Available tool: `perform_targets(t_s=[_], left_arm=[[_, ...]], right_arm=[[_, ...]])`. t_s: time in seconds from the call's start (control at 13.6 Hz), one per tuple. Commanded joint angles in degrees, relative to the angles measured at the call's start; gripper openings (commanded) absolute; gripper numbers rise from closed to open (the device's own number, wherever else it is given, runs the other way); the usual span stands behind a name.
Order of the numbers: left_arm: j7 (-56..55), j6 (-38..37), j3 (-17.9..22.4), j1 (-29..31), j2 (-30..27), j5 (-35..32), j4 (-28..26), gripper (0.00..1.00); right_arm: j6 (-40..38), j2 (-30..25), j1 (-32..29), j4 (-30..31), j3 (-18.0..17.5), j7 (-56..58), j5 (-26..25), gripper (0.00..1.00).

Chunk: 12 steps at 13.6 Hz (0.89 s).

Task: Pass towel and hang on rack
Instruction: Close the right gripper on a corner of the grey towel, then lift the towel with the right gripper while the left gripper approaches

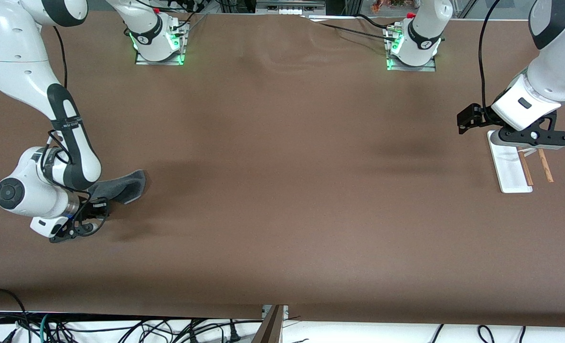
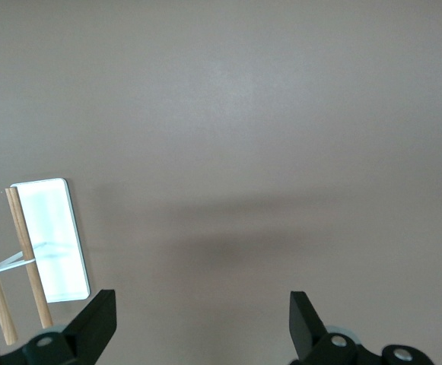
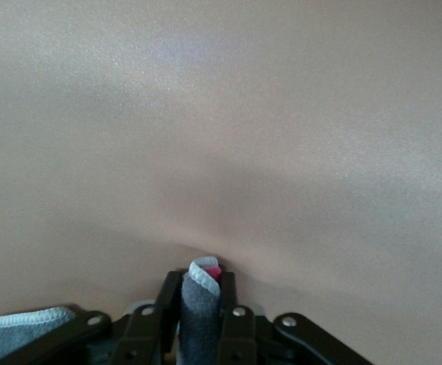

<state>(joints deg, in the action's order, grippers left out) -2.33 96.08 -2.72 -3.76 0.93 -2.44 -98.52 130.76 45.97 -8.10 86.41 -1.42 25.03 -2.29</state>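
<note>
The towel (image 1: pixel 123 185), dark grey with a lighter stitched edge, lies on the table at the right arm's end, partly hidden under that arm. My right gripper (image 1: pixel 89 215) is low on it and shut on a pinched-up fold. In the right wrist view that fold of towel (image 3: pixel 198 323) stands between the black fingers (image 3: pixel 234 300), with a small red tag at its tip. The rack (image 1: pixel 509 169) has a white base and two brown rods (image 1: pixel 544 164), and sits at the left arm's end. My left gripper (image 1: pixel 532 142) hovers over the rack's end nearer the robots, open and holding nothing (image 2: pixel 201 319).
The brown table top (image 1: pixel 282 190) stretches between the towel and the rack. In the left wrist view the rack base (image 2: pixel 49 239) and its rods (image 2: pixel 27 258) lie off to one side of the open fingers. Cables hang below the table's front edge.
</note>
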Motion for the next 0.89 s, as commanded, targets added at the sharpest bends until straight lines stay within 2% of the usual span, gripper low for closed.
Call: perform_targets(t_s=[0.0, 0.07, 0.52, 0.81], left_arm=[[1.02, -1.16, -0.1, -0.19, -0.4, -1.61, 0.52, 1.0], [1.02, -1.16, -0.1, -0.19, -0.4, -1.61, 0.52, 1.0], [1.1, -1.25, -0.18, -0.19, -0.4, -1.61, 0.52, 1.0], [1.37, -1.25, -0.1, -0.19, -0.31, -0.91, 0.61, 1.0]], right_arm=[[-2.0, 0.08, -0.78, -0.89, -0.6, 2.47, 0.88, 0.03], [-2.09, -0.09, -0.78, -0.89, -0.6, 2.56, 0.88, 0.0], [-7.17, -2.37, -0.52, -1.07, -1.22, 2.83, 1.23, 0.0], [-10.51, -5.8, -0.6, -1.15, -2.8, 2.3, 1.23, 0.0]])
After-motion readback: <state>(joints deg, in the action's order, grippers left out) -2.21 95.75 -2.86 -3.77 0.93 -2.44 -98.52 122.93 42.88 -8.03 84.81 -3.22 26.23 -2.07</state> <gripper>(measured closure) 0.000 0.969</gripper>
